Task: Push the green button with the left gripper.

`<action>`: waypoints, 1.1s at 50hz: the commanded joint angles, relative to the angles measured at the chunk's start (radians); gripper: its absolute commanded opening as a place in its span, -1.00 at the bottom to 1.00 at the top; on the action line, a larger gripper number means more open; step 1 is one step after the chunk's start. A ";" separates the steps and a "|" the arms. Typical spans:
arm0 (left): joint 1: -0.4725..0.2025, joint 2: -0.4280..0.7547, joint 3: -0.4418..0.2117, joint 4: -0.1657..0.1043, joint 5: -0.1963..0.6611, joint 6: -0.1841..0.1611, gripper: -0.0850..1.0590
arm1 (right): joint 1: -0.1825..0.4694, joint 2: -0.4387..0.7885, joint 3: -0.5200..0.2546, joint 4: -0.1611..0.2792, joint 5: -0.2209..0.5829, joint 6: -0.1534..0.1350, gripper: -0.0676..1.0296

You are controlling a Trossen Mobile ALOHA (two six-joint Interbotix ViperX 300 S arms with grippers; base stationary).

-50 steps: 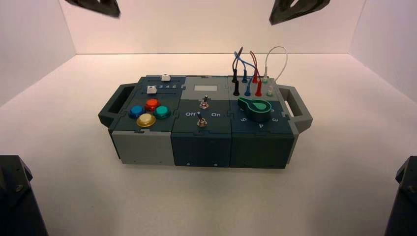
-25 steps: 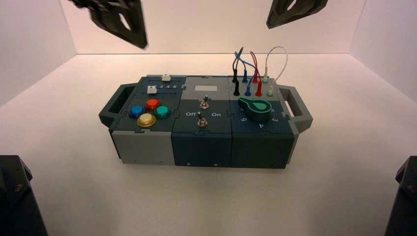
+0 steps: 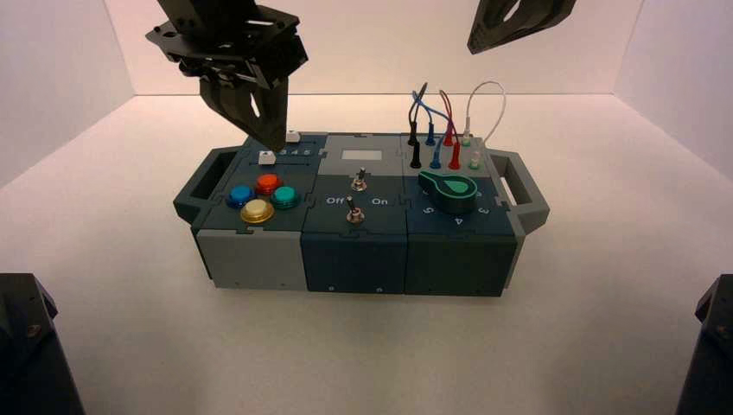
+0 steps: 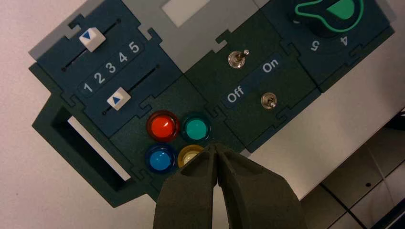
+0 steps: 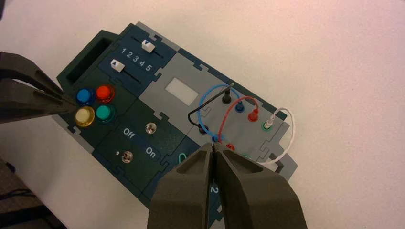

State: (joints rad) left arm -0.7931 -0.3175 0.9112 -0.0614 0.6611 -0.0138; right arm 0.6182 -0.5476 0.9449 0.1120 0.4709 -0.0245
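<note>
The green button [image 3: 285, 198] is a small teal dome in the cluster of round buttons on the left part of the box [image 3: 258, 259]. It also shows in the left wrist view [image 4: 197, 128] and the right wrist view [image 5: 104, 112]. My left gripper [image 3: 275, 143] hangs above that left part, apart from the box, fingers shut with nothing between them. In its own view the tips [image 4: 215, 147] appear over the yellow button's [image 4: 190, 156] edge, just beside the green one. My right gripper [image 5: 212, 144] is shut and stays high above the wired end.
Red [image 4: 163, 126] and yellow [image 4: 160, 160] buttons flank the green one. Two white sliders [image 4: 92, 38] sit behind them, two toggle switches [image 4: 237, 57] stand mid-box, then a dark-green knob [image 3: 449, 188] and plugged wires [image 3: 441, 112]. Handles stick out at both ends.
My left gripper has come down from the picture's top left corner to hang over the box's left part. The right arm and the box have not moved.
</note>
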 commanded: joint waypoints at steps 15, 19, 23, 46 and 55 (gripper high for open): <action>-0.003 0.080 -0.035 -0.002 -0.023 0.002 -0.90 | 0.005 0.005 -0.038 0.006 -0.002 0.000 -0.92; -0.003 0.097 -0.038 0.000 -0.032 0.005 -0.91 | 0.005 0.005 -0.038 0.006 -0.002 0.000 -0.92; -0.003 0.107 -0.038 0.002 -0.035 0.008 -0.91 | 0.005 0.005 -0.038 0.006 -0.002 0.000 -0.92; -0.005 0.167 -0.044 0.008 -0.058 0.015 -0.91 | 0.005 0.002 -0.038 0.009 0.000 0.000 -0.92; -0.003 0.183 -0.048 0.017 -0.067 0.015 -0.91 | 0.005 0.002 -0.038 0.009 0.000 0.000 -0.92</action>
State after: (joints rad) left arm -0.7946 -0.1319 0.8882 -0.0506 0.6029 0.0000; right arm 0.6182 -0.5400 0.9403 0.1166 0.4755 -0.0245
